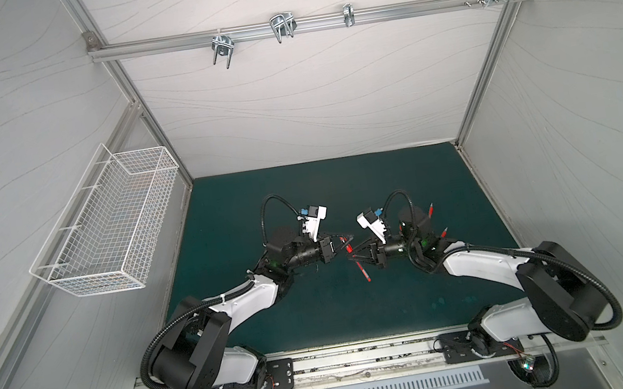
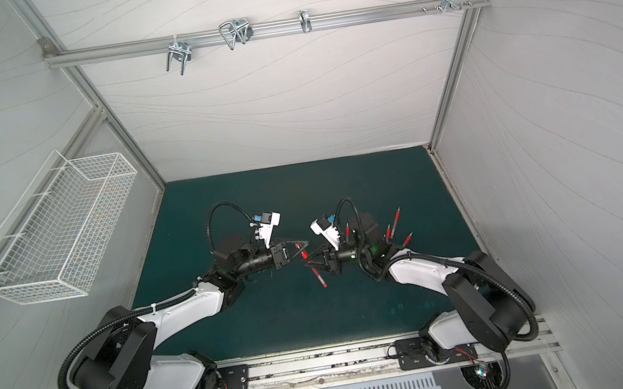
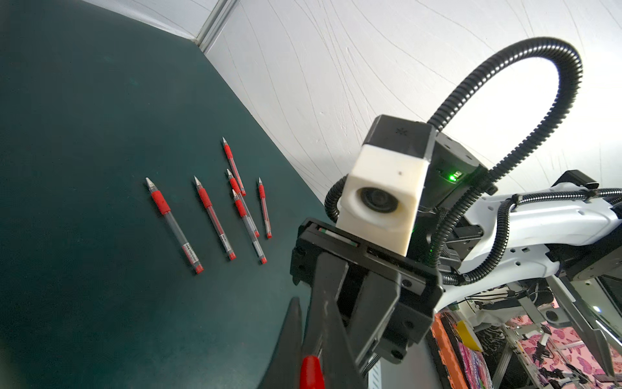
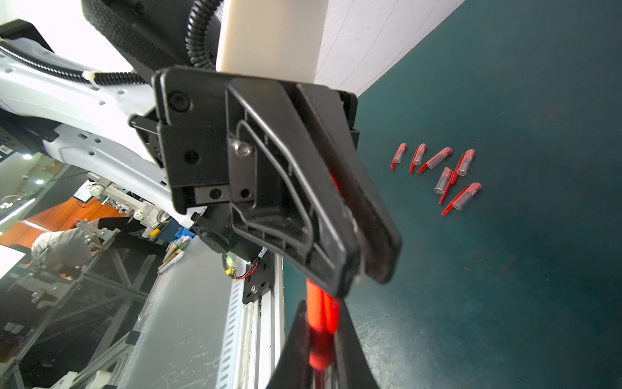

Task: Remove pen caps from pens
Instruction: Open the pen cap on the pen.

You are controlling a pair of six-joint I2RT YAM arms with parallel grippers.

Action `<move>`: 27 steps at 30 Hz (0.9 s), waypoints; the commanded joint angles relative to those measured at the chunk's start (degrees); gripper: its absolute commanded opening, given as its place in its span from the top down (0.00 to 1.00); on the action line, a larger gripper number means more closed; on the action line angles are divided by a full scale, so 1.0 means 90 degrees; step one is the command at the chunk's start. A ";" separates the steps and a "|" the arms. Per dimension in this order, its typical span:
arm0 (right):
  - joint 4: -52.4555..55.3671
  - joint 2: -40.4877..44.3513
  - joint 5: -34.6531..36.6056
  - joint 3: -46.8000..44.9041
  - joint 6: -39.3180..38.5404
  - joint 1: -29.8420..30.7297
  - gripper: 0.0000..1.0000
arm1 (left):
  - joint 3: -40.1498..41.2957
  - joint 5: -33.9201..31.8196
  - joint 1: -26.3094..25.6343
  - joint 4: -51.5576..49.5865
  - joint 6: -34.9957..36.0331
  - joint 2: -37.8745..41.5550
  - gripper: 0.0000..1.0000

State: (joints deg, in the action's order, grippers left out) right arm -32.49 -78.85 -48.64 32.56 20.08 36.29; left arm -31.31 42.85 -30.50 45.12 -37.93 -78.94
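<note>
Just above the worktop (image 1: 319, 318), your left gripper (image 1: 344, 240) pinches the pen cap (image 1: 348, 247); right of it, your right gripper (image 1: 352, 256) is clamped on the pen (image 1: 363, 272), whose barrel points away toward the arm bases. Pull apart along that axis.

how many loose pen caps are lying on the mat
6 pen caps, clustered on the green mat in the right wrist view: four in a rough row, two beside them. Others may lie out of view.
</note>
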 commanded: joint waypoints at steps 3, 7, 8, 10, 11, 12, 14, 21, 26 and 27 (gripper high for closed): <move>0.0610 0.0500 0.1037 -0.0034 -0.0437 0.0153 1.00 | -0.0036 -0.0267 -0.0029 0.0041 0.0101 0.0030 1.00; 0.1555 0.1082 0.3301 -0.0031 -0.1026 0.0823 1.00 | -0.0062 -0.1010 -0.0002 -0.0693 0.0239 0.0299 1.00; 0.1634 0.1159 0.3719 -0.0052 -0.1041 0.0934 1.00 | -0.0066 -0.1168 -0.0009 -0.0844 0.0278 0.0359 1.00; 0.1844 0.1231 0.4608 -0.0027 -0.1126 0.1230 1.00 | -0.0025 -0.1477 0.0027 -0.1040 0.0273 0.0457 1.00; 0.1936 0.1204 0.4921 0.0025 -0.1171 0.1366 1.00 | 0.0005 -0.1567 0.0055 -0.1053 0.0236 0.0496 1.00; 0.2033 0.1155 0.5191 0.0083 -0.1210 0.1499 1.00 | 0.0038 -0.1628 0.0105 -0.1035 0.0183 0.0517 1.00; 0.2178 0.0998 0.5230 0.0228 -0.1293 0.1628 1.00 | 0.0103 -0.1615 0.0211 -0.0925 0.0071 0.0527 1.00; 0.1229 0.0497 0.1579 0.0100 -0.0774 0.0592 1.00 | 0.0224 -0.1379 0.0391 -0.0607 -0.0077 0.0558 1.00; 0.0633 -0.0451 -0.0389 0.0412 -0.0197 0.0097 1.00 | 0.0237 -0.1246 0.0392 -0.0446 -0.0104 0.0533 1.00; 0.0390 -0.0586 -0.0588 0.0404 -0.0051 0.0053 1.00 | 0.0237 -0.1227 0.0392 -0.0439 -0.0105 0.0536 1.00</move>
State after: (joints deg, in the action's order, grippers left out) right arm -23.70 -81.38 -41.08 34.74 15.44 38.37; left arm -29.69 32.91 -27.49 38.48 -39.11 -74.91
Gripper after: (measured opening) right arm 0.114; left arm 0.088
